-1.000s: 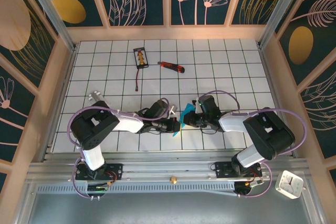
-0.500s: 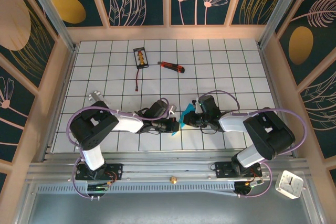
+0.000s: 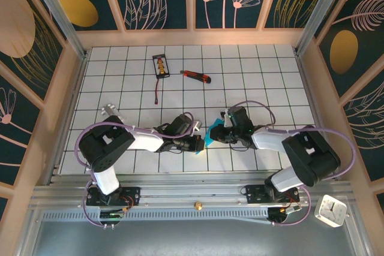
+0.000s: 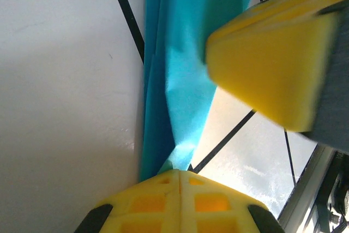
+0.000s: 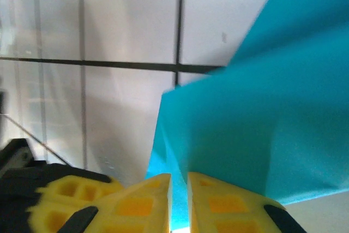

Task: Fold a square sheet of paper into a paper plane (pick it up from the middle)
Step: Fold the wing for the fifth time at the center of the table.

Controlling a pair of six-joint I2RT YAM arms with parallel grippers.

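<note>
Worktop (image 3: pixel 120 82): white tiles with black grid lines are seen, and the red-and-black utility knife (image 3: pixel 196 76) is laid toward the far side. It is taken as the reference mark here.
Left arm (image 3: pixel 114 142): it is stretched low over the tiles, well to the near side of the knife and to its left. Its wrist is brought in almost straight in front of the knife.
Right arm (image 3: pixel 300 154): it is stretched low as well, on the near side of the knife and to its right, with its wrist turned in toward the left arm's.
Sheet of paper (image 3: pixel 210 134): cyan-blue and creased into a narrow angular shape, it is found well nearer than the knife and slightly to its right, caught between the two wrists. Whether its lower edge touches the tiles cannot be told.
Left end effector (image 4: pixel 180 181): the yellow pads are pressed together, and a tapered corner of the sheet is pinched between them.
Right end effector (image 5: pixel 179 189): the pads are part open with cyan paper seen just beyond them, so the sheet is not clamped here.
Black-and-yellow pack (image 3: pixel 160 66): it is set just left of the knife, a little farther back, with a red lead trailed toward the near side.
</note>
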